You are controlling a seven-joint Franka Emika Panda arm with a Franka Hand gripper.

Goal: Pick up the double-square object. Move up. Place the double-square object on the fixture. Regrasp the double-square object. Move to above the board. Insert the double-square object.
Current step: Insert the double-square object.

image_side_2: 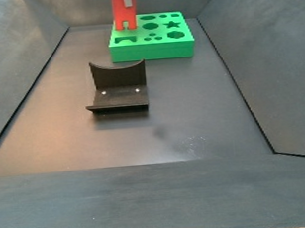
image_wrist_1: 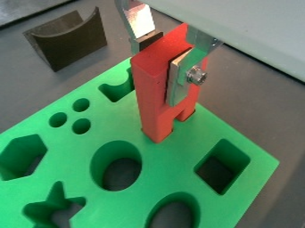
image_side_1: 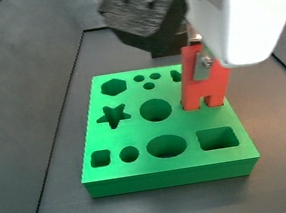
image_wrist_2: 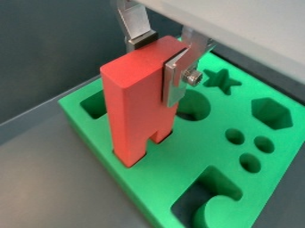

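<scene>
While clamped by gripper [image_wrist_1: 165,55], double-square object [image_wrist_1: 159,93] (upright) on board [image_wrist_1: 84,156]

Dark grey floor [image_side_2: 188,183] across the lower frame, faintly scuffed near centre; sloping dark walls [image_side_2: 19,72] at left and right.

red double-square object [image_wrist_1: 158,89] upright, prongs down on green board [image_wrist_1: 71,147]; gripper [image_wrist_1: 167,61] clamps its top; dark fixture [image_side_2: 115,87] well apart from board.
</scene>
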